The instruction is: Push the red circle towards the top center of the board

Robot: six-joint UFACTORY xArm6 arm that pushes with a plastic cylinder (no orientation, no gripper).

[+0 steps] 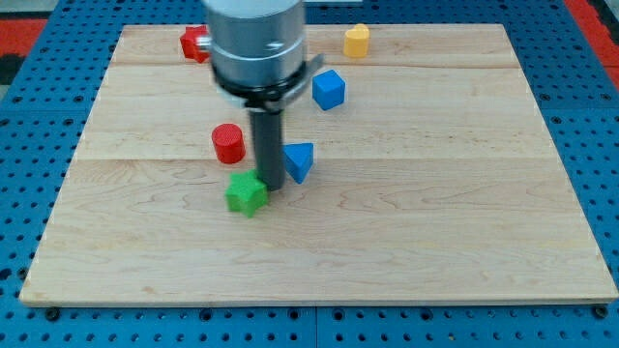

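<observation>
The red circle point(228, 143) is a short red cylinder on the wooden board point(435, 222), left of centre. My tip point(272, 187) is below and to the right of it, a short gap away. The tip touches or nearly touches the right side of a green star block point(247, 193). A blue triangular block point(299, 160) sits just right of the rod. The arm's grey body point(256, 43) hides part of the board's top centre.
A blue cube point(329, 89) lies right of the arm body. A yellow block point(357, 40) sits near the top edge. Another red block point(195, 43) is at the top left, partly hidden by the arm.
</observation>
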